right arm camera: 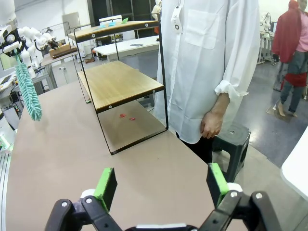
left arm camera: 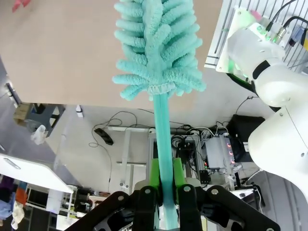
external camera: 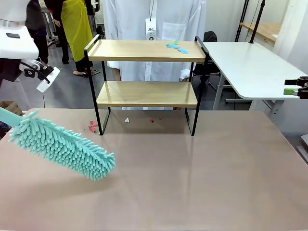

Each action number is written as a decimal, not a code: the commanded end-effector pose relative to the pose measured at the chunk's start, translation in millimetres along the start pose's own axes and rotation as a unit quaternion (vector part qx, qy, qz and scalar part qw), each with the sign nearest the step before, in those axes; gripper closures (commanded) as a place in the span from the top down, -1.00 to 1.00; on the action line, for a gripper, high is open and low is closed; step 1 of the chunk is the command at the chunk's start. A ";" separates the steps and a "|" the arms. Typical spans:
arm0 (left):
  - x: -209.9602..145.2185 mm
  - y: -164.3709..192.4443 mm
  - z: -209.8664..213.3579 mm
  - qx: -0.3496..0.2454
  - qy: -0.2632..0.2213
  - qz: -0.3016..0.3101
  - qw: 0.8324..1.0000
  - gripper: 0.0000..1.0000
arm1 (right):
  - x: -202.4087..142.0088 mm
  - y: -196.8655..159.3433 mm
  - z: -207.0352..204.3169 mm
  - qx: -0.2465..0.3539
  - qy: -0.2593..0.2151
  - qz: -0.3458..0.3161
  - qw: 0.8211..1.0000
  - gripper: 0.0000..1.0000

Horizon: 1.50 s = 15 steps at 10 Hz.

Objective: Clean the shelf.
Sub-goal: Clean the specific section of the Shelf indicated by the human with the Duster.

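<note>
The left tool [left arm camera: 163,182] is clamped on the teal handle of a fluffy duster [external camera: 62,147], green pads pressed against either side of the stick. The right tool [right arm camera: 161,183] stands with its pads wide apart and nothing between them, off at the right edge of the worktop [external camera: 202,183].

The shelf [external camera: 134,50] stands at the far side of the worktop, in front of a person in a white coat [external camera: 159,19]. Its long axis runs across the worktop from left to right. Blue scraps [external camera: 177,47] lie on the top board near its right end. The lower board looks bare. Small red scraps [external camera: 92,127] lie on the worktop by the left legs, with a few more, and a white one, under the rack.

The duster's head slants down and to the right over the near-left part of the worktop, low over it — whether it touches, I cannot tell. From that head the shelf lies farther off and to the right, and the top board is well above it. The left arm is the nearer one to the shelf's left end. The blue scraps, though, sit toward the right arm's side. So the sweep likely calls for lifting the duster to the top board and turning its length crosswise to the board — then drawing it along the board's long axis.
</note>
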State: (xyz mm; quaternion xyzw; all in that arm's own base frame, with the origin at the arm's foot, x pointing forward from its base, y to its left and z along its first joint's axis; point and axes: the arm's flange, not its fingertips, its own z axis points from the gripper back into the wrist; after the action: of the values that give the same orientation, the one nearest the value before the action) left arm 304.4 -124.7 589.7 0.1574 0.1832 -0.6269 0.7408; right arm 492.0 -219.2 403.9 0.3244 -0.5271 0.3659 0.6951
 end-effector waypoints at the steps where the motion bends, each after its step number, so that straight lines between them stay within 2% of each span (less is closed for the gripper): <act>1: -2.6 -3.7 2.0 -0.006 -0.009 -0.004 1.000 -0.74 | 3.2 0.9 -0.3 0.001 0.001 0.004 1.000 1.00; 15: -2.6 -3.7 2.0 -0.006 -0.009 -0.004 1.000 -0.74 | 3.2 0.9 -0.3 0.001 0.001 0.004 1.000 1.00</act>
State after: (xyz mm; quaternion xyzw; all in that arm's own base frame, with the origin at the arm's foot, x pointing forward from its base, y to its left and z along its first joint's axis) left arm 303.8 -125.4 589.5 0.1543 0.1824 -0.6277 0.7409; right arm 492.0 -219.2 403.9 0.3244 -0.5271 0.3659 0.6951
